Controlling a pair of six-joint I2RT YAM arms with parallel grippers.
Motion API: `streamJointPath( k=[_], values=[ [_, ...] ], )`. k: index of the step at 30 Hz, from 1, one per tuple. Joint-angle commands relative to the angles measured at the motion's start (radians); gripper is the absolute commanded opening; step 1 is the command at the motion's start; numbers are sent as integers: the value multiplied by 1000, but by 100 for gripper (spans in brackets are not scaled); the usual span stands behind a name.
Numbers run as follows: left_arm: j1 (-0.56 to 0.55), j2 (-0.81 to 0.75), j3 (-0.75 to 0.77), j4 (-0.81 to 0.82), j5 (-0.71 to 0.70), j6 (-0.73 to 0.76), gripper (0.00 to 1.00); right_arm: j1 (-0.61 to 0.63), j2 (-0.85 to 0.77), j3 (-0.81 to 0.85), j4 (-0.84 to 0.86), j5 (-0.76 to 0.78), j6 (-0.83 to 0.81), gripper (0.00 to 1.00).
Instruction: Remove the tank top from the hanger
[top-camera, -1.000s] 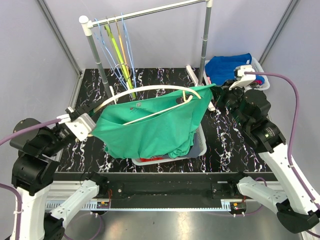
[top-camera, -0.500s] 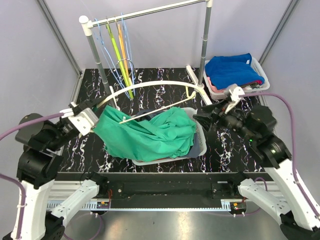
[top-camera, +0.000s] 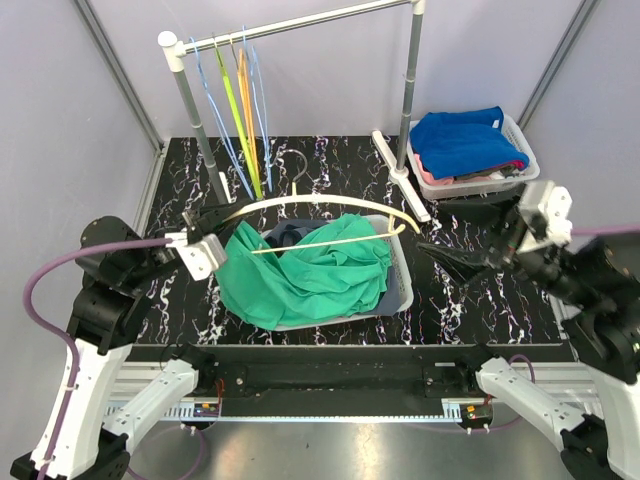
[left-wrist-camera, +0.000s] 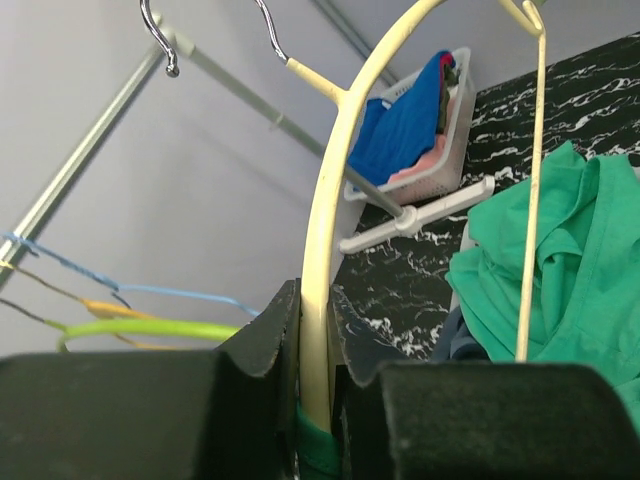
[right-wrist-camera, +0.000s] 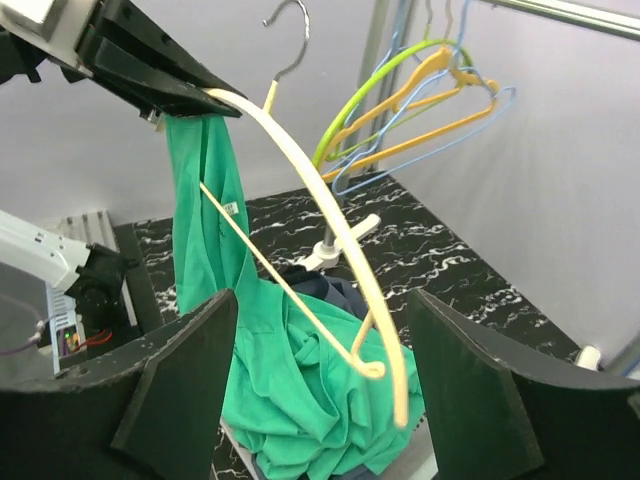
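I pinch the hanger (top-camera: 330, 205), centre left, with the left gripper (top-camera: 207, 222) so the tank top (top-camera: 310, 275) sags into the basket (top-camera: 400, 290); right gripper (top-camera: 448, 232) wide, empty.

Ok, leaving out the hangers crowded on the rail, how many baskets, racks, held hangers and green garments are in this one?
Baskets: 2
Rack: 1
Cream hanger: 1
Green tank top: 1
Total: 5

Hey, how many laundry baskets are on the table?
2. The middle basket has the green tank top spilling into it; the back-right basket holds folded blue clothes. None seem hidden.
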Motion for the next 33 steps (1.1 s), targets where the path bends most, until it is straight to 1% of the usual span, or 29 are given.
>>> streamJointPath(
  k=[1, 5, 12, 15, 16, 17, 19, 20, 22, 24, 26, 27, 29, 30, 31, 32, 33],
  values=[
    [1, -29, 5, 190, 123, 56, 0, 2, 150, 80, -104, -91, -82, 77],
    [1, -43, 13, 190, 154, 62, 0, 2, 191, 118, -137, -129, -110, 78],
    [1, -43, 19, 194, 177, 42, 0, 2, 222, 149, -154, -220, -99, 77],
    [1, -43, 21, 197, 172, 34, 0, 2, 230, 145, -163, -238, -98, 72],
    [1, -45, 19, 201, 172, 31, 0, 3, 230, 145, -166, -249, -98, 66],
    [1, -43, 21, 209, 171, 27, 0, 2, 230, 143, -167, -249, -96, 64],
    [1, -43, 19, 221, 165, 8, 0, 3, 230, 140, -174, -251, -96, 54],
    [1, -43, 18, 238, 163, 1, 0, 2, 231, 140, -186, -251, -99, 46],
    [1, -39, 21, 252, 157, -19, 0, 3, 238, 143, -198, -252, -101, 45],
    [1, -36, 27, 270, 149, -33, 0, 2, 245, 145, -213, -254, -107, 40],
    [1, -31, 32, 279, 148, -50, 0, 3, 248, 146, -213, -252, -110, 34],
    [1, -28, 32, 284, 149, -50, 0, 2, 245, 149, -215, -246, -110, 26],
    [1, -28, 29, 289, 143, -59, 0, 2, 244, 154, -210, -234, -110, 17],
    [1, -28, 27, 287, 137, -59, 0, 2, 233, 160, -204, -202, -107, 8],
    [1, -32, 16, 289, 131, -61, 0, 2, 224, 158, -192, -177, -102, 4],
    [1, -37, 12, 290, 125, -61, 3, 3, 212, 152, -162, -151, -86, 2],
    [1, -40, 4, 290, 114, -62, 13, 2, 181, 139, -145, -92, -75, 0]
  ],
)
